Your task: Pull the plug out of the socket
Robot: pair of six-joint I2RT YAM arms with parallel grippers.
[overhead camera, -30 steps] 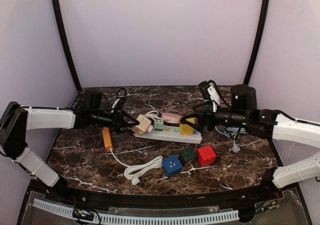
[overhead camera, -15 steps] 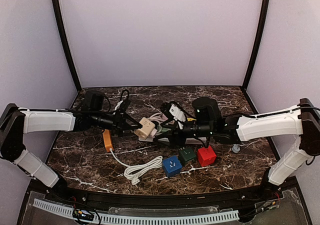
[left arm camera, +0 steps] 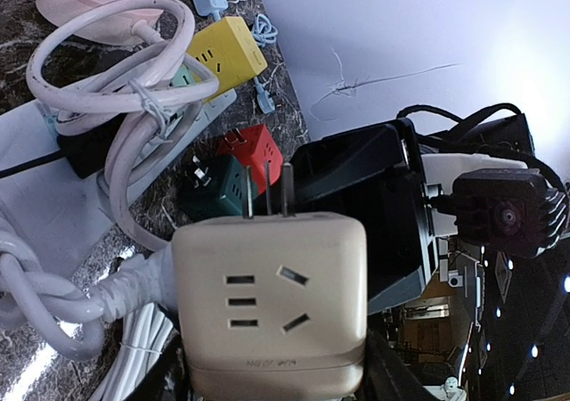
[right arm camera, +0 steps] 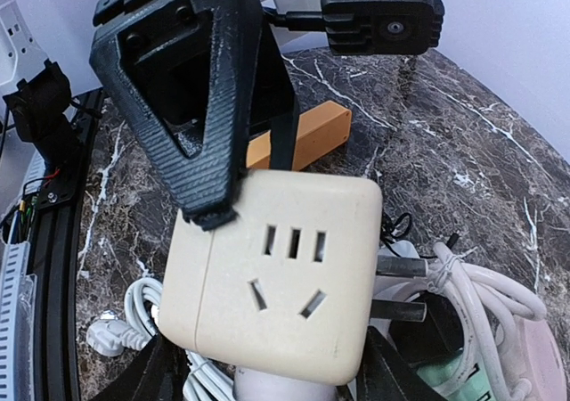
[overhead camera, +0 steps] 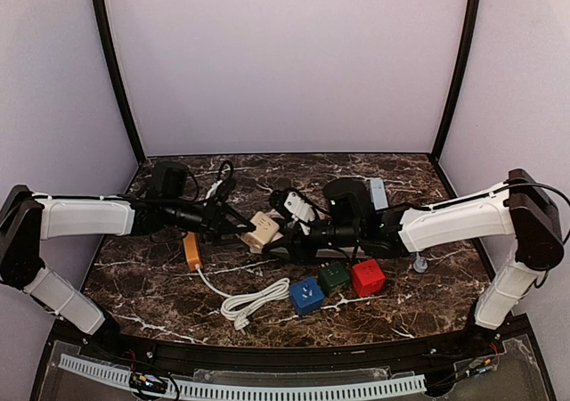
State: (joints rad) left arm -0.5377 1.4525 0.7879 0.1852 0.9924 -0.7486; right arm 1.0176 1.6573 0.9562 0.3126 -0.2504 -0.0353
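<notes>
A beige cube socket (overhead camera: 261, 230) hangs just above the table, and my left gripper (overhead camera: 248, 228) is shut on it. In the left wrist view the cube (left arm camera: 272, 303) fills the space between my fingers, its bare prongs pointing away. A white plug (left arm camera: 134, 281) with a thick white cable sits in one face of the cube. My right gripper (overhead camera: 274, 243) has reached in from the right. In the right wrist view its jaws stand apart on either side of the white plug (right arm camera: 267, 388), just below the cube (right arm camera: 276, 276). Contact with the plug does not show.
Blue (overhead camera: 306, 295), green (overhead camera: 334, 277) and red (overhead camera: 367, 277) cube sockets sit near the front. An orange adapter (overhead camera: 191, 249) and a bundled white cord (overhead camera: 254, 303) lie front left. A white power strip (left arm camera: 53, 209) with a yellow cube (left arm camera: 227, 53) lies behind, under cable loops.
My right arm has swung left from the power strip's right end to the beige cube, its jaws narrowing. The left gripper has shifted the cube slightly to the right.
</notes>
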